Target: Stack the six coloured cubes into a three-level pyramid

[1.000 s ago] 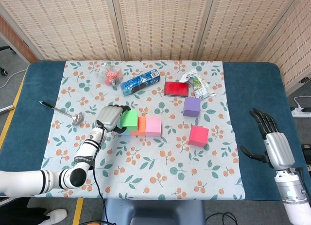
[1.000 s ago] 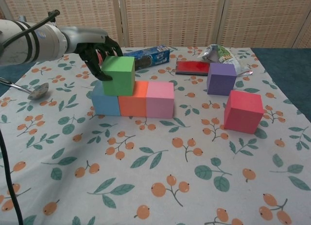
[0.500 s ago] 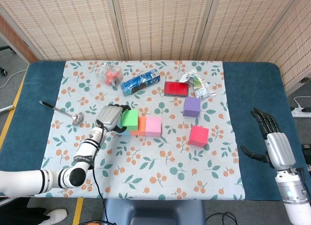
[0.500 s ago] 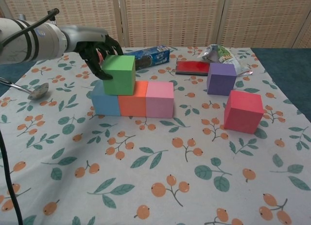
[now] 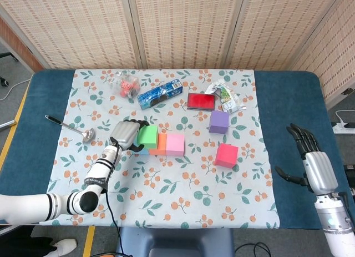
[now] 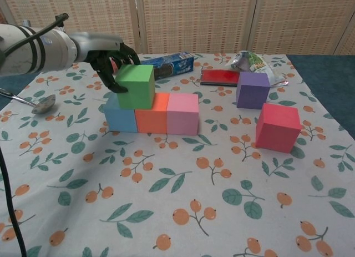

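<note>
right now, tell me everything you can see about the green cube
The green cube is a plain, matte block, foam-like by its look, with clean edges. It sits upright on the second level, straddling the seam between the blue cube and the orange cube of the bottom row. The left robot hand wraps its dark fingers around the cube's left and rear sides, touching it. Nothing rests on top of it.

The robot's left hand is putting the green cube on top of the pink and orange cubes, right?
Not quite. In the chest view, the left hand holds the green foam cube on top of the blue cube and the orange cube. The pink cube has nothing on it.
</note>
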`<state>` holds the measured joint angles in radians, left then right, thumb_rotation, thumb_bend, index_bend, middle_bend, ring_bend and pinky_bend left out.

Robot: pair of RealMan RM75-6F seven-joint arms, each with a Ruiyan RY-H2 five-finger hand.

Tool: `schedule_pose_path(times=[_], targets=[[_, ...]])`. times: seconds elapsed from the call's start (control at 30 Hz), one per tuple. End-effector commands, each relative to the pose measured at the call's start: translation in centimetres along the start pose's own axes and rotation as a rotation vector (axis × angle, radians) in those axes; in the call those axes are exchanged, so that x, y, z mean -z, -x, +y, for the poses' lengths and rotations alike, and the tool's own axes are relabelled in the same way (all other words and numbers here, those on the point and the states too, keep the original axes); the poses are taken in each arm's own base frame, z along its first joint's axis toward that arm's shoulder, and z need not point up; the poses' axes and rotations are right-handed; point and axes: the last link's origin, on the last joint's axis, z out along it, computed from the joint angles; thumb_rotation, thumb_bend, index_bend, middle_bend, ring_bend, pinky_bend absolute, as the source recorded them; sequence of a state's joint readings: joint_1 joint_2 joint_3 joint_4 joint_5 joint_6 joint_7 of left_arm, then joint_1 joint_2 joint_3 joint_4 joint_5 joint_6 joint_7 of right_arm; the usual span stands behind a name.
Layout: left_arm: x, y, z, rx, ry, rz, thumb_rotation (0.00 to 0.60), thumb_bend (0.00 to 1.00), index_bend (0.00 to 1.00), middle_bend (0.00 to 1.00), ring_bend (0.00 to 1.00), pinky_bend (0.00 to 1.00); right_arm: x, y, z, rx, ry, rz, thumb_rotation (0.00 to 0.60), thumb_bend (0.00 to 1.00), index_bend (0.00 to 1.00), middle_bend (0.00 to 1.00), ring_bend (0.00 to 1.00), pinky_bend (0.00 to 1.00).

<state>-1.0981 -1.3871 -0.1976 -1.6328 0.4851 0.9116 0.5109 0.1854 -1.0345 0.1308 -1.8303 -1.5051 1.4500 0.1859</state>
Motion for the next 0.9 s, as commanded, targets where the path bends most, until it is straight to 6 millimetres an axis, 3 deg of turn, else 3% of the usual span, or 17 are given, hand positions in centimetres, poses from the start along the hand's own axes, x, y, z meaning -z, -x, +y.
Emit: schedule_pose_path(times=[0.03, 0.2, 0.6, 0.9], targets=[[0.0, 0.1, 0.0, -0.002, 0.000, -0.003, 0.600, 0.32, 0.17, 0.20, 0.16, 0.24, 0.0, 0.0, 0.0, 0.000, 0.001, 0.001, 0.600, 0.11, 0.00, 0.01, 0.00, 0.00], [0.1, 0.1, 0.0, -0.008, 0.002, 0.001, 0.600, 0.32, 0.10, 0.15, 0.12, 0.23, 0.0, 0.0, 0.0, -0.002, 0.002, 0.001, 0.600, 0.11, 0.00, 0.01, 0.00, 0.00], [0.4, 0.3, 0.3, -0.026, 0.012, 0.004, 0.600, 0.33, 0.08, 0.12, 0.11, 0.22, 0.1, -0.1, 0.0, -0.004, -0.001, 0.004, 0.600, 0.11, 0.00, 0.01, 0.00, 0.00], [1.5, -0.4, 0.0, -0.002, 0.027, 0.029, 0.600, 0.33, 0.00, 0.00, 0.00, 0.17, 0.2, -0.3, 0.0, -0.004, 0.001, 0.008, 0.600, 0.11, 0.00, 0.01, 0.00, 0.00]])
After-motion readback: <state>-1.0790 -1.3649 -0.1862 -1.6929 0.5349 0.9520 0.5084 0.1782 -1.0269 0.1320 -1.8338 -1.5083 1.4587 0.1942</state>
